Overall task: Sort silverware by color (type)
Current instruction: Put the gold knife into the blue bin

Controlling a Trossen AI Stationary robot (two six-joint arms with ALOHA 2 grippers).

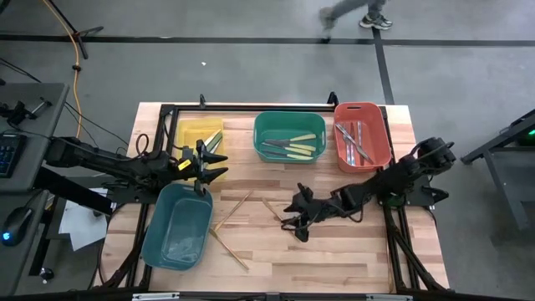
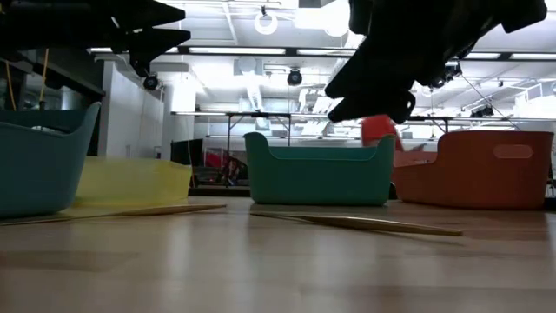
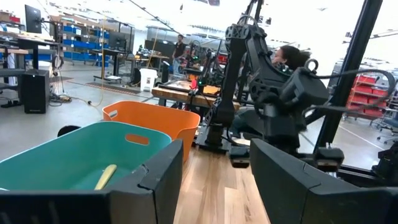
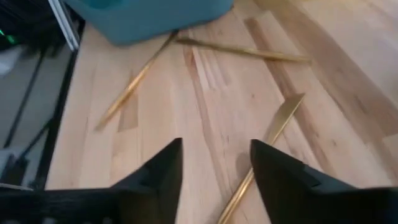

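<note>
Three or maybe four thin gold-tan utensils still loose on the wooden surface [image 1: 334, 251], hard to count exactly from above. My right gripper [image 4: 214, 171] hangs over one slim tan utensil [image 4: 264, 152] with its fingers apart and nothing between them. That piece sits just ahead of the fingers, slightly off toward one of them, and its long axis runs roughly forward, angled a bit across the gap rather than squarely across it. So I figure I'd need a wrist twist before a clean pinch.

Two more tan sticks [image 4: 134, 84] lie farther ahead, close to the blue-teal plastic bin [image 1: 177, 226].

My left gripper [image 1: 213, 165] is parked up over the far edge of that bin, fingers partly open, empty. Right arm's clearly nearer.

Bins: four, namely yellow [image 1: 194, 134], green [image 1: 290, 138], red-orange [image 1: 362, 136], blue-teal.
</note>
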